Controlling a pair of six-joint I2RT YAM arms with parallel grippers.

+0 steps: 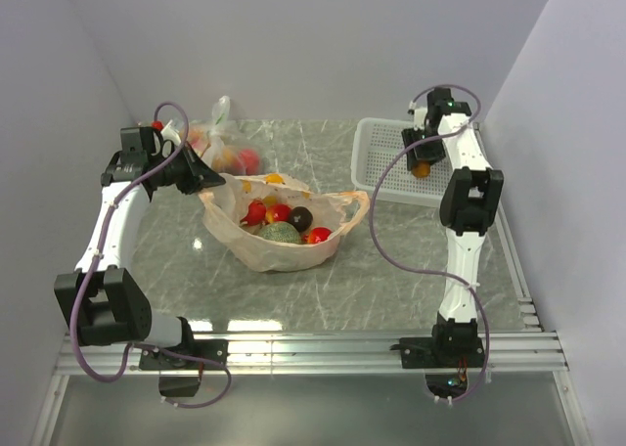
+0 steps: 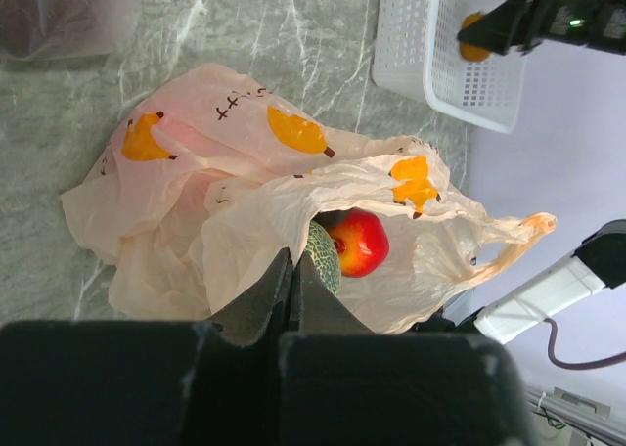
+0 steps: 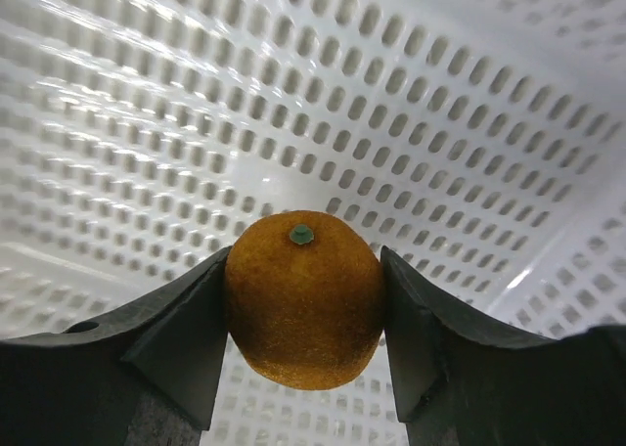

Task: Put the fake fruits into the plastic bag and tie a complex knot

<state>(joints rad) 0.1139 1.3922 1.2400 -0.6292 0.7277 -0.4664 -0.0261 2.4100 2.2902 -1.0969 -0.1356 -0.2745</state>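
The peach-orange plastic bag [image 1: 284,250] lies open mid-table. Inside it are a green netted melon [image 1: 281,234], three red balls [image 1: 256,213], [image 1: 279,212], [image 1: 318,235] and a dark maroon one [image 1: 300,218]. My left gripper [image 1: 212,180] is shut on the bag's left rim. In the left wrist view its fingers [image 2: 291,270] pinch the bag [image 2: 245,221] next to the melon [image 2: 326,257] and a red ball [image 2: 360,243]. My right gripper [image 1: 421,168] is shut on the orange-brown fruit [image 3: 303,299] and holds it inside the white basket [image 3: 196,94].
The white perforated basket [image 1: 381,177] stands at the back right; it also shows in the left wrist view [image 2: 421,35]. A clear bag [image 1: 227,151] of mixed fruits lies at the back, behind the left gripper. Walls close in on both sides.
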